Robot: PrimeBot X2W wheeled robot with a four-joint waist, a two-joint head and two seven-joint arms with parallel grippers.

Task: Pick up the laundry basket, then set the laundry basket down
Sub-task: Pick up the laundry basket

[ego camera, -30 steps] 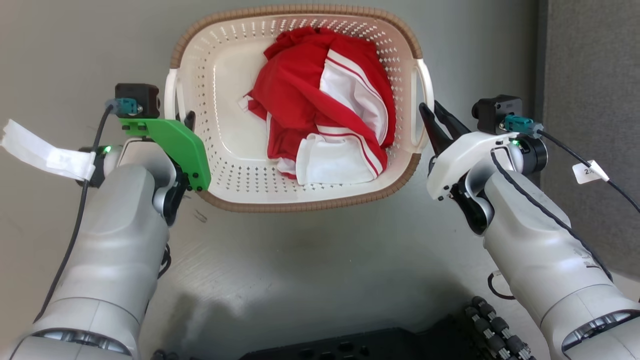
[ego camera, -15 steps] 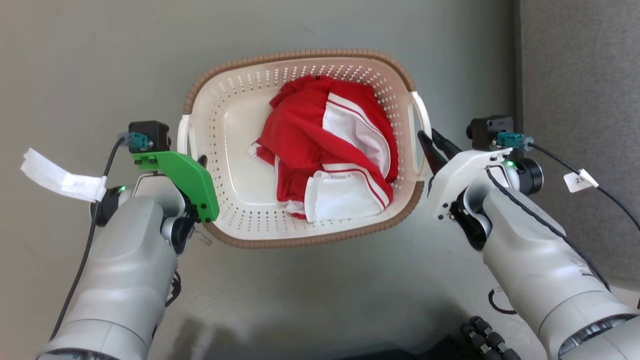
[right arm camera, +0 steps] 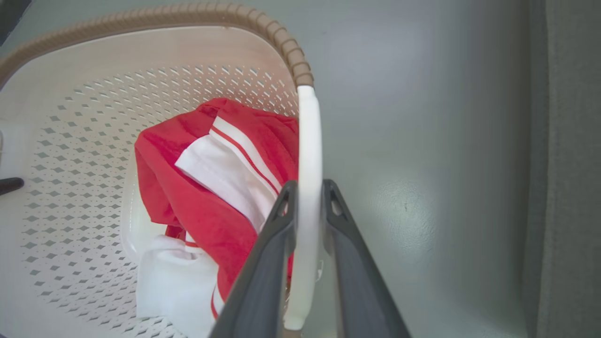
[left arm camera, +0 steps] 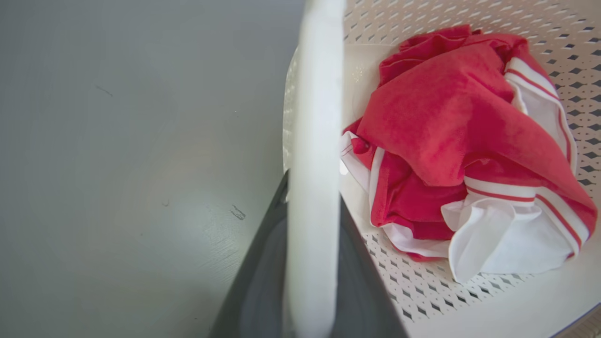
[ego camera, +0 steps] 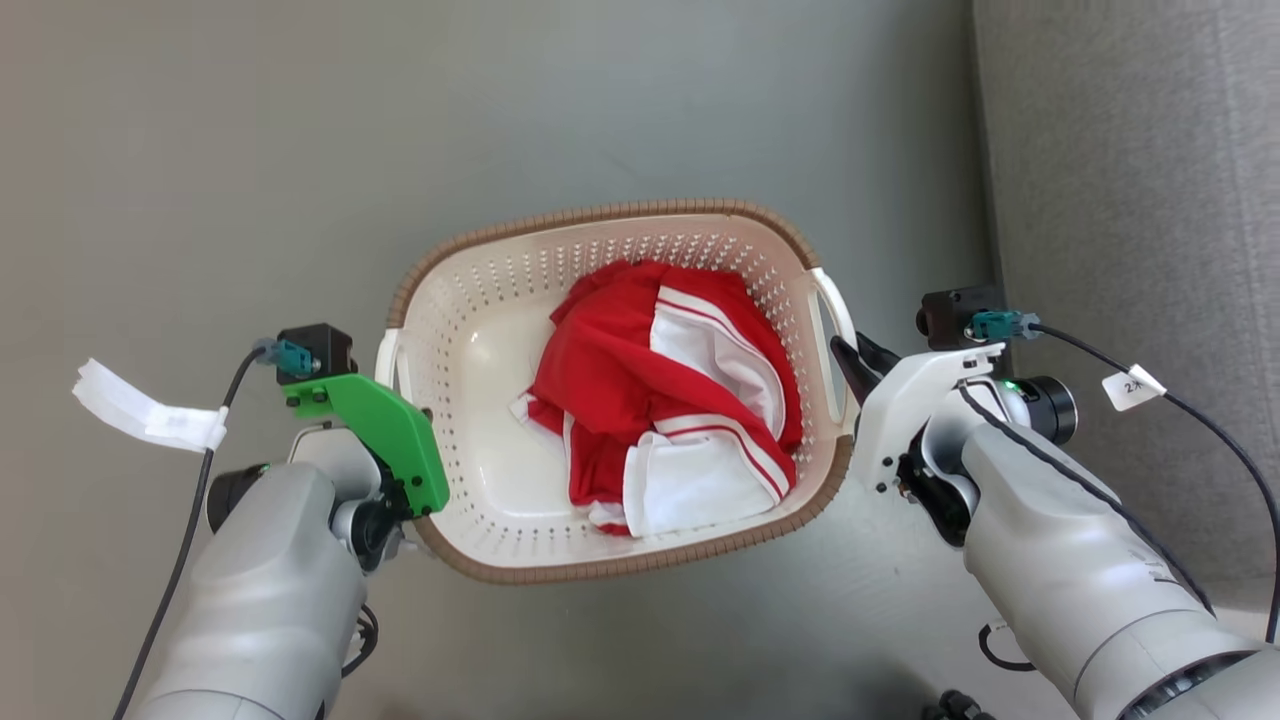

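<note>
The laundry basket is cream with perforated walls and a brown woven-look rim, and sits at the centre of the head view. A crumpled red and white garment lies inside it. My left gripper is largely hidden under its green mount, beside the left white handle. In the left wrist view its dark fingers are shut on either side of that handle. My right gripper is shut on the right white handle, and appears at the basket's right side.
Smooth grey floor surrounds the basket. A darker grey textured strip runs down the right side. A white tag hangs from the left arm's cable. The left gripper's dark finger pokes in through the far handle.
The whole head picture has shifted. The basket and both arms now sit lower and look smaller, and the dark base at the bottom has left the frame. Both grippers keep their hold on the handles.
</note>
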